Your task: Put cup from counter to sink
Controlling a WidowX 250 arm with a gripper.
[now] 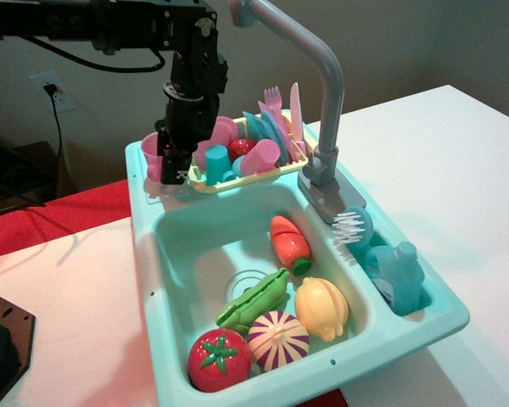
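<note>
The gripper sits right in front of the pink cup on the counter, can't tell whether its jaws are closed.

The gripper hangs over the cup, which stands on the counter at the sink unit's far left corner, beside the yellow rack. Toy vegetables lie in the sink. Whether the fingers clamp the cup is unclear.
</note>
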